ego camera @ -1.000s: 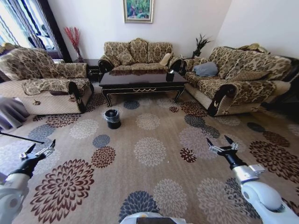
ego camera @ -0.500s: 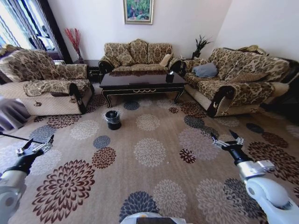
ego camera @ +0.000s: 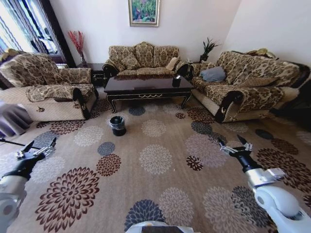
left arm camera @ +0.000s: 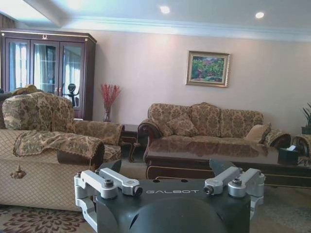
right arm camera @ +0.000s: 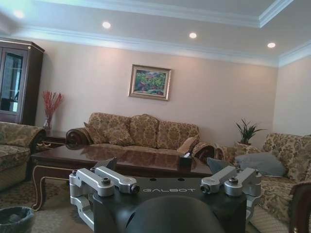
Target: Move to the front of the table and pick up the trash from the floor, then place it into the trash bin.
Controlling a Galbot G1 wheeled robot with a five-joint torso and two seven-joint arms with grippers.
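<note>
Carpet fills the near ground, a tan floral carpet with big dahlia medallions in maroon, grey-blue and cream. I have both arms held well above it: my left gripper at the near left, fingers spread and holding nothing, and my right gripper at the near right, likewise spread and empty. Neither touches the floor.

Farther in, left of centre, I see the trash bin, small, round and black with a clear bag folded over its rim, standing upright on the carpet, near the front left corner of the table but apart from it. My right wrist view catches its rim too. I cannot make out any litter on the patterned floor from here.

Beyond the bin stands the table, long, low and glossy dark brown with gold trim on its front and curved legs; a small dark box sits toward its right end. A patterned armchair flanks it on the left and a long sofa with a grey-blue cushion on the right. Against the far wall I see a matching sofa, a framed painting above it, red stems in a vase to the far left and a potted plant to the far right.
</note>
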